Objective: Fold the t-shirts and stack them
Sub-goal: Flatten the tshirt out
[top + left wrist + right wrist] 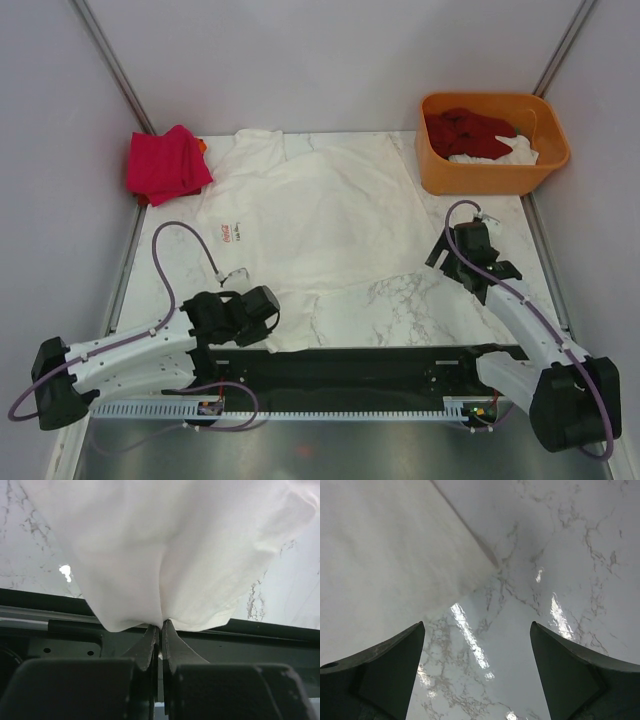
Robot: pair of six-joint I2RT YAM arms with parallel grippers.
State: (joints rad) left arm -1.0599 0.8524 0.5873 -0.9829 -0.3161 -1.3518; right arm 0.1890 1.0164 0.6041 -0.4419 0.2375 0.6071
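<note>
A large white t-shirt with small red printed marks lies spread over the marble table. My left gripper is shut on its near hem, and the wrist view shows the white cloth pinched between the closed fingertips. My right gripper is open and empty, hovering over bare marble beside the shirt's right edge. A folded bright pink-red t-shirt sits at the back left. A dark red t-shirt and a white one lie in the orange tub.
The orange plastic tub stands at the back right corner. Grey walls close in the table on the left, right and back. A black rail runs along the near edge between the arm bases.
</note>
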